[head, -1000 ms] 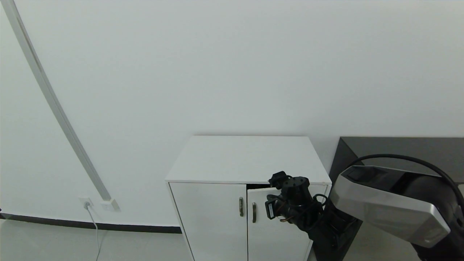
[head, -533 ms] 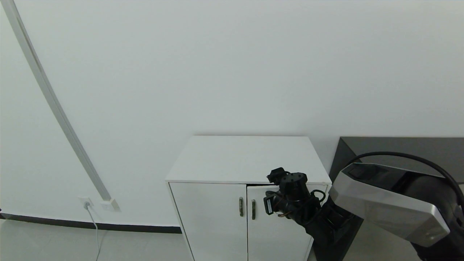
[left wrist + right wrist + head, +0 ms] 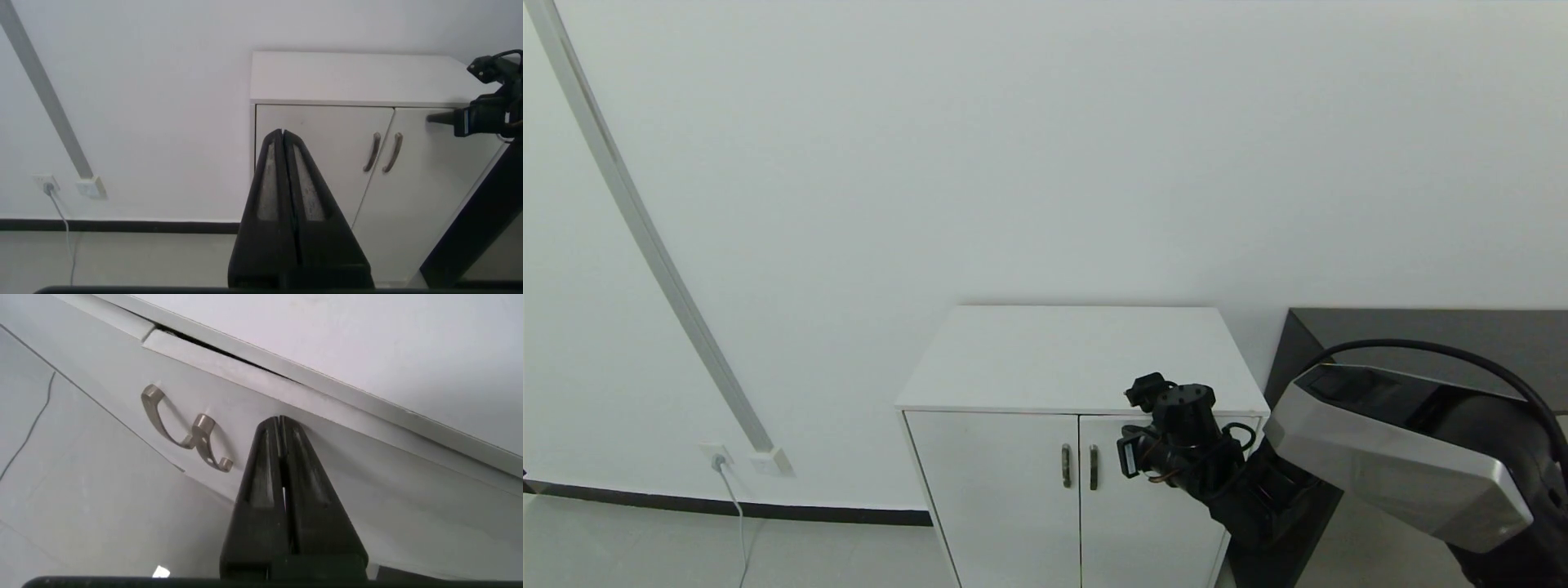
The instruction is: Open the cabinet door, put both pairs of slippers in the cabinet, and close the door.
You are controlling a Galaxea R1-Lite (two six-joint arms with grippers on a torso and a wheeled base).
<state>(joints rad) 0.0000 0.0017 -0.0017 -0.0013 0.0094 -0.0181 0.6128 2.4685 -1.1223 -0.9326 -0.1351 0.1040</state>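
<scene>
The white cabinet (image 3: 1078, 359) stands against the wall, both doors facing me. My right gripper (image 3: 282, 425) is shut, with its tip against the upper part of the right door (image 3: 1127, 531), to the right of the two metal handles (image 3: 1093, 468). That door sits nearly flush, and a thin dark gap (image 3: 196, 345) shows along its top edge. From the left wrist view, the right gripper (image 3: 433, 119) touches the door front. My left gripper (image 3: 282, 135) is shut on nothing and hangs back from the cabinet, in front of the left door (image 3: 327, 163).
A dark table (image 3: 1421, 335) stands just right of the cabinet. On the wall to the left are a slanted cable duct (image 3: 645, 237) and a socket with a cord (image 3: 717, 461). Bare floor lies left of the cabinet.
The right door, ajar a second ago, has swung in almost flush. My right gripper has moved forward with it, toward the cabinet.
</scene>
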